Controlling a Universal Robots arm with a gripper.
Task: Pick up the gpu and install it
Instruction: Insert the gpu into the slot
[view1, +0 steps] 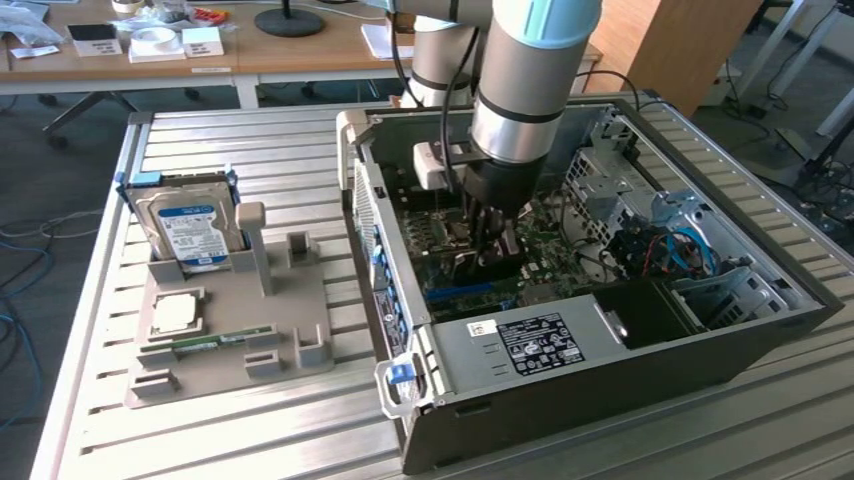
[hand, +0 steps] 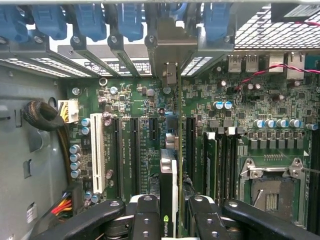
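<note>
My gripper reaches down into the open computer case, just above the green motherboard. It is shut on the gpu, a thin card seen edge-on between the two black fingers, with a small green logo near them. The card's silvery bracket lies among the rear slot covers. Below the card's edge runs a line of black expansion slots; I cannot tell whether the card touches a slot.
Beside the case, at the exterior view's left, a grey holder carries a hard drive with a blue label, a processor and a memory stick. Inside the case are black cable bundles and a processor socket.
</note>
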